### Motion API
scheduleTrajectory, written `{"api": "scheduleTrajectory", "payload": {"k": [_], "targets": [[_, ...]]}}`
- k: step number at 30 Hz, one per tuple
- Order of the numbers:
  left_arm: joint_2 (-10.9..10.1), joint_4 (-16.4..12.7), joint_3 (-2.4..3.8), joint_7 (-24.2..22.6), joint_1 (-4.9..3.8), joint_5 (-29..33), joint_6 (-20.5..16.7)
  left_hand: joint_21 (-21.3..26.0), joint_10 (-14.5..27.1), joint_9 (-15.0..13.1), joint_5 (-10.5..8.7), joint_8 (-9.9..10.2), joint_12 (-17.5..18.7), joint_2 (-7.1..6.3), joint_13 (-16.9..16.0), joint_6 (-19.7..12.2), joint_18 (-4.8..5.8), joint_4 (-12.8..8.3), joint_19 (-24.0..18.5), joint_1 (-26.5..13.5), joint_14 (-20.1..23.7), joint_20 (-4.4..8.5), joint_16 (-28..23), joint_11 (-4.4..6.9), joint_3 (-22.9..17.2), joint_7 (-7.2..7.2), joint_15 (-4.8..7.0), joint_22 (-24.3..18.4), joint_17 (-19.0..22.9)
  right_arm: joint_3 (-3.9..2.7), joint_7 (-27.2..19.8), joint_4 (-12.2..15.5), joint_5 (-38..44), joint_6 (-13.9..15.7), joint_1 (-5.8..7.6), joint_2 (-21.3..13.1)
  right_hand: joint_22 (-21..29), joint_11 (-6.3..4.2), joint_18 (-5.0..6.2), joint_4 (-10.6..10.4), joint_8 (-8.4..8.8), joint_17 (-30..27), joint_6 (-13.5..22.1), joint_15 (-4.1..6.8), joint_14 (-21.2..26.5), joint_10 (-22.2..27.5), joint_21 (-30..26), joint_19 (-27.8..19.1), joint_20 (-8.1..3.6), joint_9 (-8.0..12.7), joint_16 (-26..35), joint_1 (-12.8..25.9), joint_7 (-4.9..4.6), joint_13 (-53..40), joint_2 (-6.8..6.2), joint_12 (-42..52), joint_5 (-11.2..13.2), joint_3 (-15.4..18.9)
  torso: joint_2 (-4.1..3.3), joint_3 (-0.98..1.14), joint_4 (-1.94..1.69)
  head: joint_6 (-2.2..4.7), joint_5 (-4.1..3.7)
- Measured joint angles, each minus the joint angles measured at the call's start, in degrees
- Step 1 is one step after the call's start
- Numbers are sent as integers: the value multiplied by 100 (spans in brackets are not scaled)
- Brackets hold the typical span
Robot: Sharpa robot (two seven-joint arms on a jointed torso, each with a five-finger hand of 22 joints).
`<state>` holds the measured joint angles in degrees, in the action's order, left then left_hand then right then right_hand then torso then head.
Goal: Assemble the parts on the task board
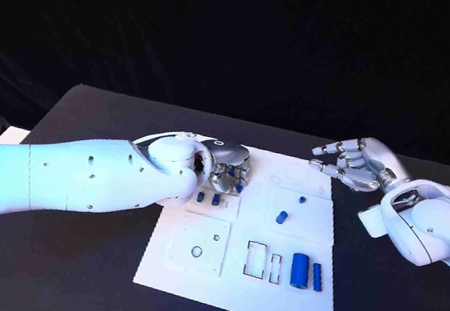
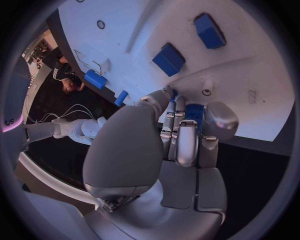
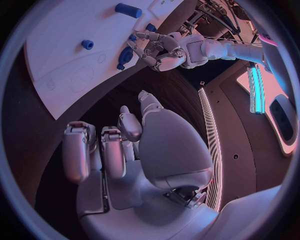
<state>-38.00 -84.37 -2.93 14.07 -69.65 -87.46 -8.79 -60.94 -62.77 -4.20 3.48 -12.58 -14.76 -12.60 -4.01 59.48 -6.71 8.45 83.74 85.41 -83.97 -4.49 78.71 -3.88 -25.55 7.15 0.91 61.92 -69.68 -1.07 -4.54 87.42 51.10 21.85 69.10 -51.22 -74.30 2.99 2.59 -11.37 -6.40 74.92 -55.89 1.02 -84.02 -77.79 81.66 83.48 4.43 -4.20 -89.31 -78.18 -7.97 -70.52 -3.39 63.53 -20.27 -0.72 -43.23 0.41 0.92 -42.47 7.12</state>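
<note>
**Mia:** What is the left hand [image 1: 227, 169] doing?

**Tom:** It sits low over the far left part of the task board [image 1: 228, 288]. Its fingers [image 2: 177, 131] are curled in, and a small blue part [image 2: 194, 113] sits between them in the left wrist view. I think it grips that part — it looks pinched tight.

**Mia:** And the right hand [image 1: 354, 163]?

**Tom:** It hangs above the table [image 1: 104, 110], just past the far right corner of the board. Its fingers are bent but apart, and there is nothing in them.

**Mia:** Is the job nearly done?

**Tom:** No, I think it is only starting. Two little blue blocks [image 1: 208, 198] lie just beside the left hand. A small blue peg [image 1: 281, 217] lies in the middle of the board, and a tiny blue piece [image 1: 301, 199] is a bit farther back. A big blue cylinder [image 1: 300, 269] and a thin blue bar [image 1: 317, 276] lie side by side at the near right.

**Mia:** Are they in their places?

**Tom:** The two slots [image 1: 262, 262] next to them look empty — so most parts are left to fit.
</note>
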Motion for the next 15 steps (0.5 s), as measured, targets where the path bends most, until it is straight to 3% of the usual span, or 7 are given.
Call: {"api": "scheduleTrajectory", "payload": {"k": [15], "targets": [[68, 31, 20, 78, -4, -30, 92, -163, -190, 6, 0, 55, 37, 0, 11, 124, 0, -59, 0, 0, 0, 0, 32, 26, -122, -14, 0, 162, 0, 0, 0, 3, 0, -10, 0, 8, 0, 0, 0, 0, 0, -1, 0, 0, 0, 0, 0, 0, 0, 0, 0, 0, 0, 0, 0, 0, 0, 0, -1, 1, -1, -8, 16]]}}
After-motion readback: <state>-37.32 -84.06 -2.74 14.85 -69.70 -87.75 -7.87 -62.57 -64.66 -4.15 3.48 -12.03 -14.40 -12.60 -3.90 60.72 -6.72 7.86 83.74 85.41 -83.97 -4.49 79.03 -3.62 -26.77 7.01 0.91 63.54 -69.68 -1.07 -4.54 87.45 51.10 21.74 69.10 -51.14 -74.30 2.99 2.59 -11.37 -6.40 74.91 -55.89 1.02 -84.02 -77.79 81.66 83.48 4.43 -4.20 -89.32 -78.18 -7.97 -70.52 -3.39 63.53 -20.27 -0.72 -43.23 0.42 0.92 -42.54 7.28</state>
